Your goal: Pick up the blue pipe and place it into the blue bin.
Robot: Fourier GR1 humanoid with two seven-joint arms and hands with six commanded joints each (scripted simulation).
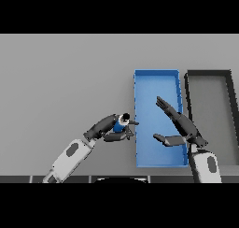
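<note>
Left arm: enters from the 7 o'clock corner and runs diagonally up toward the centre, white and grey shell sections ending in a dark hand. The left hand (113, 128) has its fingers and thumb curled round the blue pipe (120, 126), which sits just beside the bin's left wall, at about 9 o'clock from the bin's middle. Only a small patch of the pipe's blue body shows between the fingers, with a dark round end opening ringed in a paler tone facing up. Whether the pipe rests on the table or is lifted clear of it cannot be told.

Right arm: comes in from the 5 o'clock edge and rises steeply. The right hand (179, 126) is spread flat, fingers straight and pointing toward 11 o'clock, thumb stretched out toward 9 o'clock. It holds nothing and shows over the right half of the bin.

The blue bin (138, 119) is a long rectangular tray with thin upright walls and a flat, uniformly blue floor. At 3 o'clock from it, just beside, stands a dark bin (187, 89) of similar shape, with black walls and a grey floor. The table (60, 82) is plain matte grey.
</note>
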